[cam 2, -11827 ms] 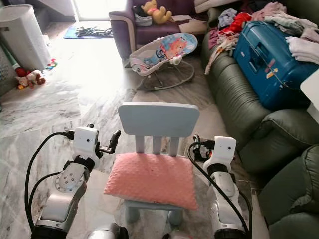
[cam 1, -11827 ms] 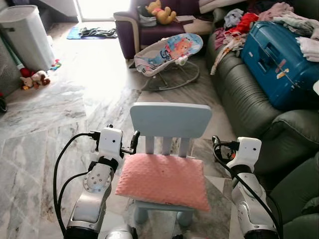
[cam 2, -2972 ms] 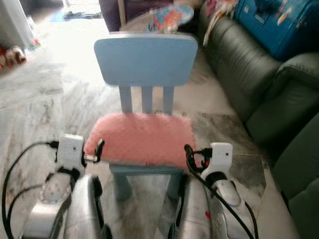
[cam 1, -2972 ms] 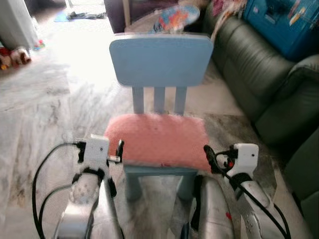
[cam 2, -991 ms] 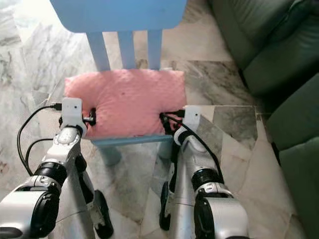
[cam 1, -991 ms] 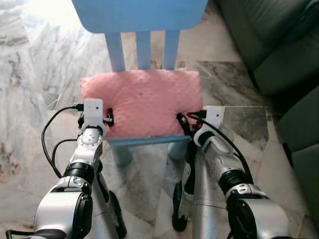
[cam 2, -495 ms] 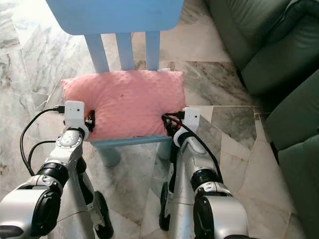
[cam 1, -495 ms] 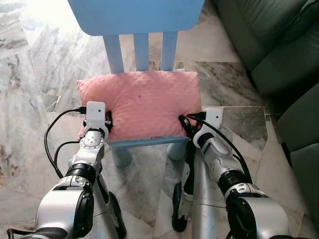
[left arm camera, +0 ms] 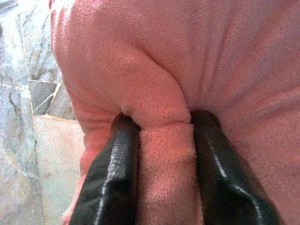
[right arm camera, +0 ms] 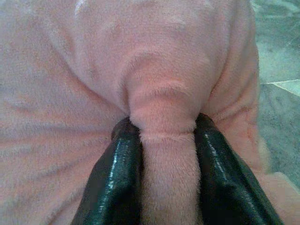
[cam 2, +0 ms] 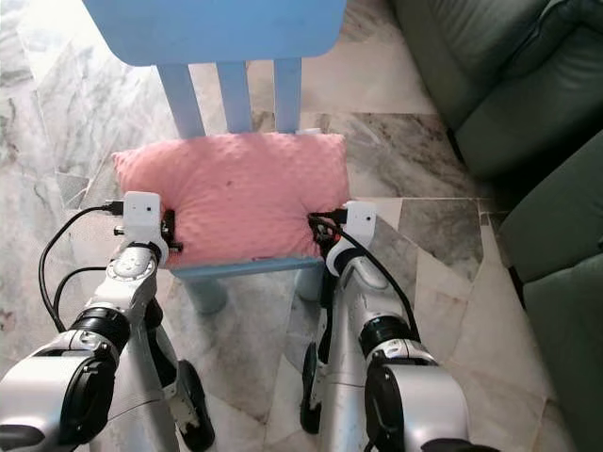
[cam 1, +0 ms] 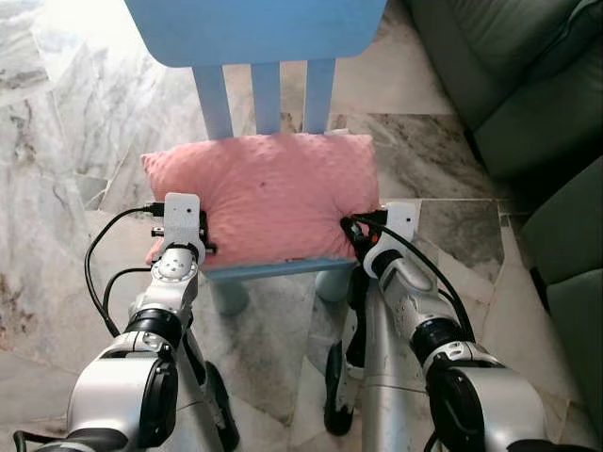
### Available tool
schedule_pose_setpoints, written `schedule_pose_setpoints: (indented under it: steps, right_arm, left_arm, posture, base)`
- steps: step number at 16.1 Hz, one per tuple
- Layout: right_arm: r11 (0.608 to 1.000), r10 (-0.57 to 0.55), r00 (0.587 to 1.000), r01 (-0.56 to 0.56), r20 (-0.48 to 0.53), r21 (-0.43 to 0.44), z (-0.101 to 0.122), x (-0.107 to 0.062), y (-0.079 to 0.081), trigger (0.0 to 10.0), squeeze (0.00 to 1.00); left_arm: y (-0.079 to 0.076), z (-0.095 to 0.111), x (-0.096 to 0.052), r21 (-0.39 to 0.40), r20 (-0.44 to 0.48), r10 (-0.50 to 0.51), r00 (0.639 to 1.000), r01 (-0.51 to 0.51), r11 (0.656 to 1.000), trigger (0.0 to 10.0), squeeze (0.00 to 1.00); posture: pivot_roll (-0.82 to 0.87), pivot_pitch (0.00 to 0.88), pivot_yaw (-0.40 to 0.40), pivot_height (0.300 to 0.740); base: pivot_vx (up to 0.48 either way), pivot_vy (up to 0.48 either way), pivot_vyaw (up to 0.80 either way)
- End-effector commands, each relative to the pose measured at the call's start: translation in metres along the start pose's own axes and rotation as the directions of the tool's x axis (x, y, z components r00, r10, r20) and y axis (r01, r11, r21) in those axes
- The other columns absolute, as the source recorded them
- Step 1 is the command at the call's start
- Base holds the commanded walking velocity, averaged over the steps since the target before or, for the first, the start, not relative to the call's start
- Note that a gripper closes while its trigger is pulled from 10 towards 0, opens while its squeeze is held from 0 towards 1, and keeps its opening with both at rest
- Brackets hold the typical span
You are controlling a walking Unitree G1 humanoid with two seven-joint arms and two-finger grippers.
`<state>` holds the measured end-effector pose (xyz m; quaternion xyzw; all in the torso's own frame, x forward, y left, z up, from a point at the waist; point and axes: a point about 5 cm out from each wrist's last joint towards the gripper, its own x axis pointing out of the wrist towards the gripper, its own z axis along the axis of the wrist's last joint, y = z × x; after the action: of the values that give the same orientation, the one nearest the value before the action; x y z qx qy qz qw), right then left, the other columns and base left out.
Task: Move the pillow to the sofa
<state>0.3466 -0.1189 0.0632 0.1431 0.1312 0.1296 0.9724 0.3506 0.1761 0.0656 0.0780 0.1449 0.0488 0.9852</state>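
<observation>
We hold the soft pink pillow [cam 1: 259,196] by both ends on the blue chair [cam 1: 254,28].

Our left gripper [left arm camera: 159,140] and right gripper [right arm camera: 161,140] each squeeze a fold of it. It looks light and squishy, so we think pinching the edges works well.

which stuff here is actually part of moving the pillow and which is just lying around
Part of the job:
- pink pillow, lying on the chair seat
- left tool, pinching a fold of the pillow
- right tool, pinching a fold on the other side
- green sofa, to the robot's right

Just there:
- blue chair, under the pillow
- marble floor
</observation>
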Motion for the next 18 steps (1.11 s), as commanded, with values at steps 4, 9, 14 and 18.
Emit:
schedule_pose_setpoints:
  steps: [4, 9, 14, 18]
  right_arm:
    - [1.0, -0.018, 0.997, 0.02, -0.08, 0.024, -0.016, -0.004, -0.003, 0.0, 0.0]
    - [1.0, 0.025, 1.0, -0.025, -0.002, 0.005, 0.009, 0.006, 0.004, 0.0, 0.0]
    - [0.997, 0.068, 0.995, -0.064, 0.072, -0.052, 0.021, 0.008, 0.009, 0.0, 0.0]
    - [0.99, 0.102, 0.985, -0.087, 0.139, -0.113, 0.028, 0.004, 0.008, 0.0, 0.0]
  left_arm:
    - [-0.011, -0.038, -0.01, -0.028, -0.191, -0.035, 0.981, 0.03, 0.999, 0.0, 0.0]
    - [-0.009, -0.006, 0.001, -0.081, -0.092, -0.024, 0.996, 0.016, 0.997, 0.0, 0.0]
    - [0.009, 0.015, 0.002, -0.058, 0.065, 0.04, 0.997, -0.036, 0.998, 0.0, 0.0]
    - [0.023, 0.028, -0.005, -0.064, 0.186, 0.102, 0.977, -0.092, 0.994, 0.0, 0.0]
  posture:
    - [-0.01, 0.269, -0.086, 0.445]
    - [0.0, 0.223, -0.089, 0.445]
    - [0.01, 0.158, -0.075, 0.445]
    - [0.03, 0.094, -0.057, 0.445]
  base:
    - [0.0, 0.0, 0.0]
    - [0.0, 0.0, 0.0]
    - [0.0, 0.0, 0.0]
    - [0.0, 0.0, 0.0]
